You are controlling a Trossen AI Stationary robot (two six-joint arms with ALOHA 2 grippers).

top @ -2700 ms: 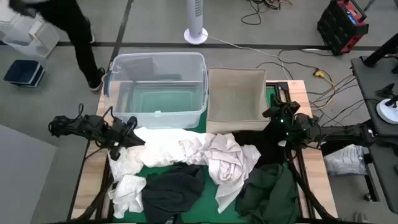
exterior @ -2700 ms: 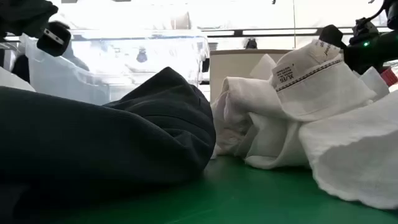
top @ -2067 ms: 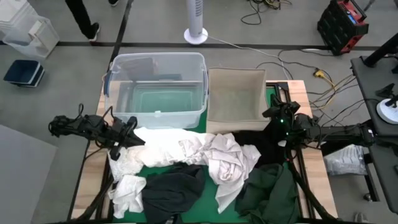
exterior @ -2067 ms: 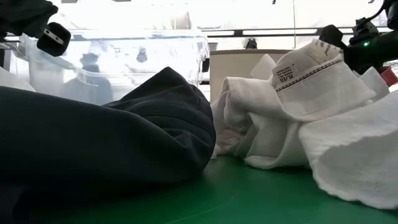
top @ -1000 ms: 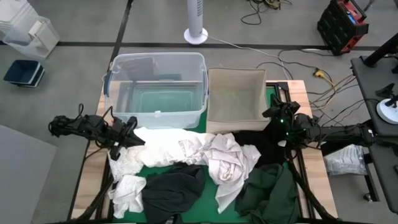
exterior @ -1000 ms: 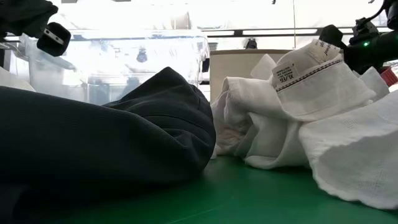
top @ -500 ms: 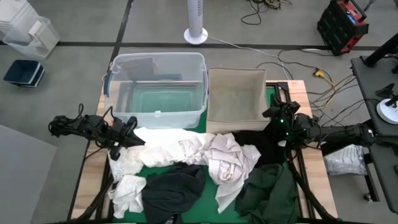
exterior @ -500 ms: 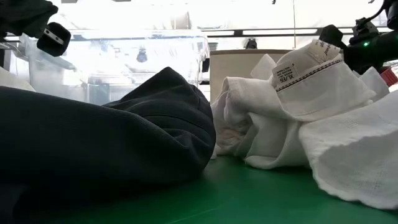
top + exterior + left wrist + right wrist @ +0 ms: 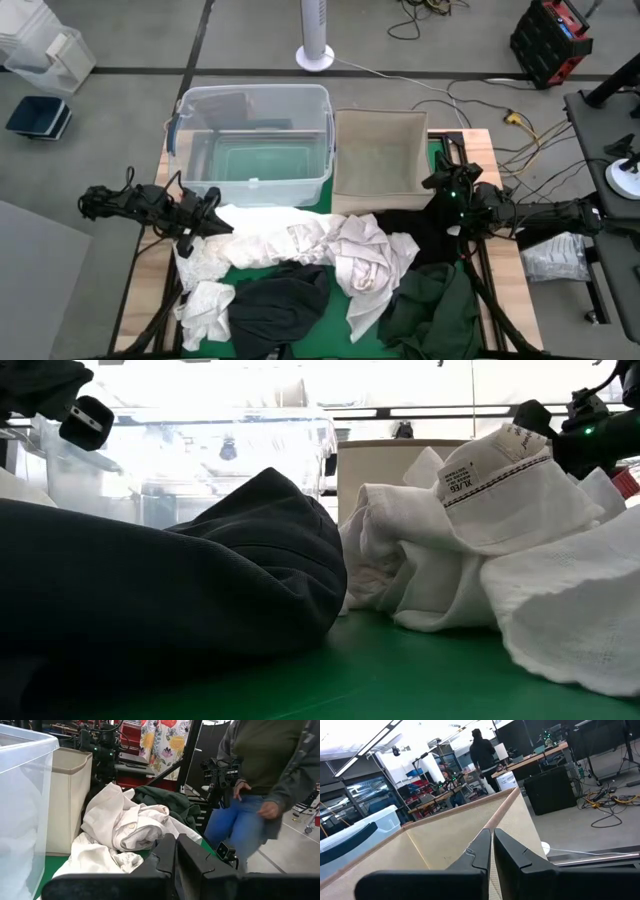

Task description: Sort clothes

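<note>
Lower centre of the high view: clothes [image 9: 320, 265] are heaped unsorted on the desk [image 9: 150, 255]. Left claw [image 9: 213, 217], fingers together, is held at the pile's left edge; right claw [image 9: 440, 185], fingers together, near the beige bin [image 9: 378, 150]. Risk: tangled whites may be dragged together into the clear tub [image 9: 250, 140].

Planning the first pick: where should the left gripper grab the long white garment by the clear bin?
Probably its near end: the left gripper sits shut right beside the white garment. Pinch a raised fold from above; the cloth is bunched, and its far end tangles with the cream garment.
</note>
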